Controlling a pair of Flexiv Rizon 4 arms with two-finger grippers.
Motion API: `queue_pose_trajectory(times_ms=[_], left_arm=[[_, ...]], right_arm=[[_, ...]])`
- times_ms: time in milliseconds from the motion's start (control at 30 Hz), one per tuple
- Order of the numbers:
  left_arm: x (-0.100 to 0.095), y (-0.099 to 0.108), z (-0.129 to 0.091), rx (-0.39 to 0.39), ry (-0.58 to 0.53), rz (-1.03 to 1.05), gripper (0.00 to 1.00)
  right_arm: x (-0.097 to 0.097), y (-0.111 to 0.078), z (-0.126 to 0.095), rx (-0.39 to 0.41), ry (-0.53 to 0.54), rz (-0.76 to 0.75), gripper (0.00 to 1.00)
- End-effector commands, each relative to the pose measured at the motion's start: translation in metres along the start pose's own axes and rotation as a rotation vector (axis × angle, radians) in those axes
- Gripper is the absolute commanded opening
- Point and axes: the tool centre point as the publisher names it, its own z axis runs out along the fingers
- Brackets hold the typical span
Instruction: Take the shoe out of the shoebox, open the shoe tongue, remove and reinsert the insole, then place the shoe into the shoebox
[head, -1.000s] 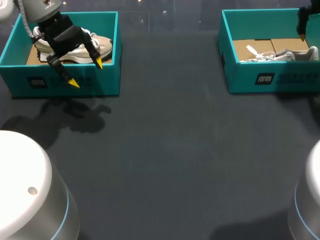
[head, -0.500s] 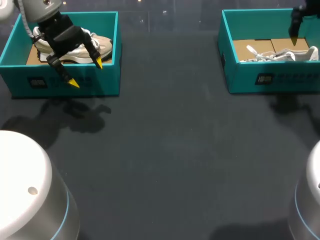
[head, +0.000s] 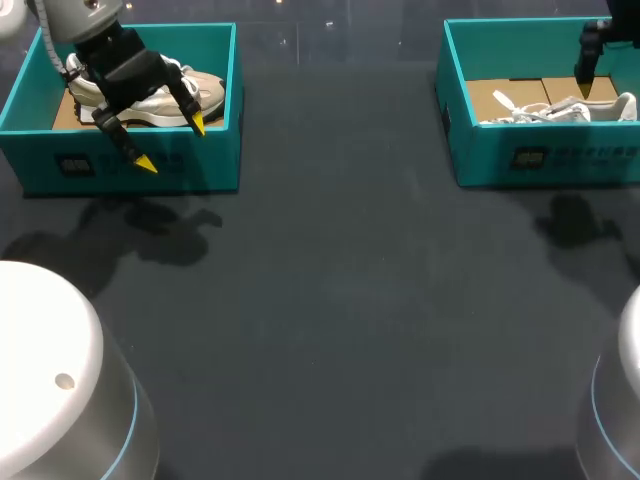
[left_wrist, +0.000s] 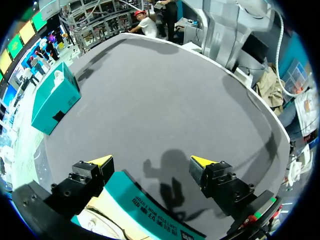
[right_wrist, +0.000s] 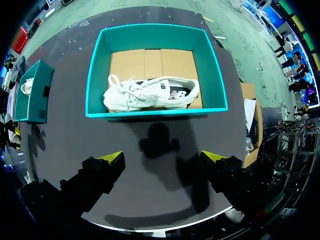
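Two teal shoeboxes (head: 200, 165) (head: 580, 160), two pale shoes (head: 210, 90) (head: 560, 110) (one lying in each box), two claws (head: 172, 146) (right_wrist: 162, 157).

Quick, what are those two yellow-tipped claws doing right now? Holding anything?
Left gripper: open, holding nothing.
Right gripper: open, holding nothing; the white shoe lies in the shoebox ahead of it.

The teal cardboard shoebox (right_wrist: 99, 70) has smooth, matt walls and a bare brown cardboard floor. Inside it, the white lace-up shoe (right_wrist: 150, 95) looks of soft cloth with smoother synthetic panels. Around it, the dark grey tabletop (head: 340, 300) is matt, finely grained.
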Motion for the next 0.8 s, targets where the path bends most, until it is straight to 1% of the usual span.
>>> queue_pose_trajectory(times_ms=[33,233,300,367,567,633,667,800], left_arm=[[0.000,0.027,-0.034,-0.027,-0.002,0.037,1.00],[0.005,0.054,-0.073,-0.064,0.019,0.154,1.00],[0.007,0.062,-0.082,-0.101,0.037,0.205,1.00],[0.005,0.073,-0.091,-0.154,0.047,0.226,1.00],[0.002,0.111,-0.116,-0.225,0.130,0.350,1.00],[0.001,0.124,-0.123,-0.289,0.137,0.433,1.00],[0.002,0.132,-0.126,-0.344,0.126,0.461,1.00],[0.002,0.132,-0.126,-0.344,0.126,0.461,1.00]], right_arm=[[-0.001,-0.001,0.000,-0.003,0.001,0.000,1.00],[-0.001,-0.001,0.000,-0.003,0.001,0.000,1.00],[-0.001,-0.001,0.000,-0.003,0.001,0.000,1.00],[-0.001,-0.001,0.000,-0.003,0.001,0.000,1.00],[-0.001,-0.001,0.000,-0.003,0.001,0.000,1.00],[-0.001,-0.001,0.000,-0.003,0.001,0.000,1.00],[-0.001,-0.001,0.000,-0.003,0.001,0.000,1.00],[-0.001,-0.001,0.000,-0.003,0.001,0.000,1.00]])
